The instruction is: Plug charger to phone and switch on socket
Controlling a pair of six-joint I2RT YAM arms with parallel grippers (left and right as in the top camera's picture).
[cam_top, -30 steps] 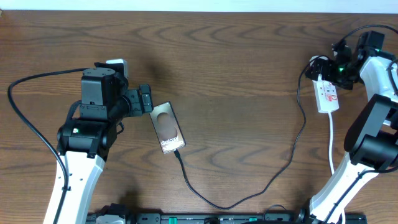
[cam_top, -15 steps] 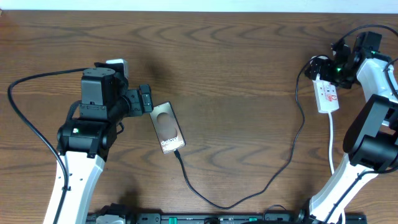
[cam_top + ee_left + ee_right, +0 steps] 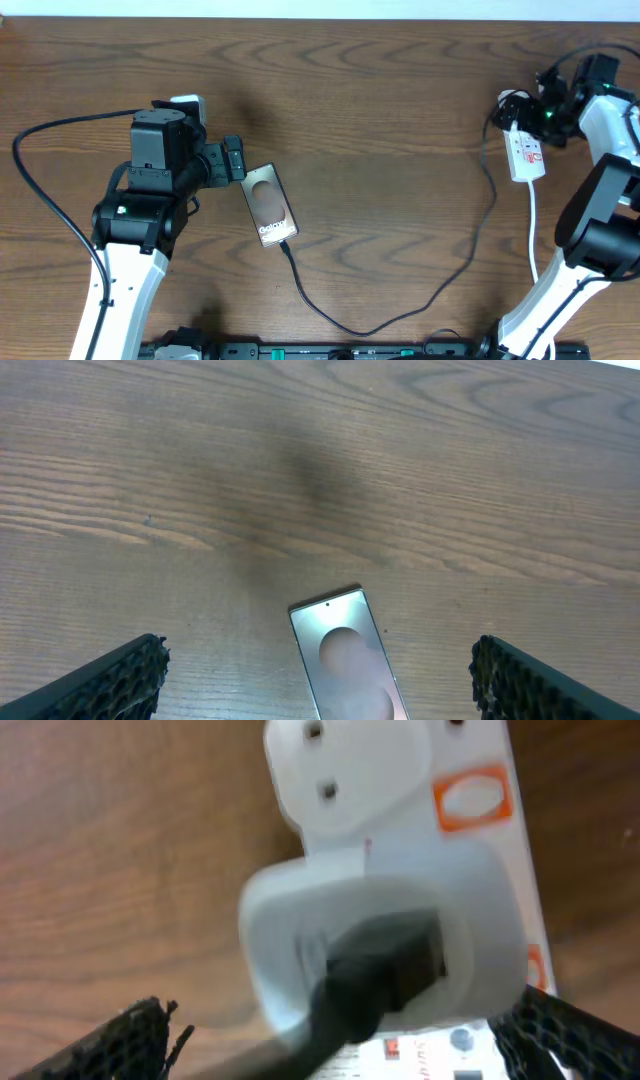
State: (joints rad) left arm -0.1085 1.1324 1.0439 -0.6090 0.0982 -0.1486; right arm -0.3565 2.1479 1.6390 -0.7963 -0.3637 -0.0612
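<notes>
Overhead view, 3 o'clock side of the tabletop (image 3: 380,120). Over the last second the right arm (image 3: 600,200) has drifted slightly toward 3 o'clock, and its elbow now sits a little nearer that edge. The right claw (image 3: 520,108), wide open over the 12 o'clock end of the socket (image 3: 527,152), has shifted by an equally small amount. The upper stretch of the charger cable (image 3: 494,190), which earlier bowed toward 9 o'clock just beside the socket, has swung toward 3 o'clock. It now runs straighter down to the bend at its 6 o'clock end.
</notes>
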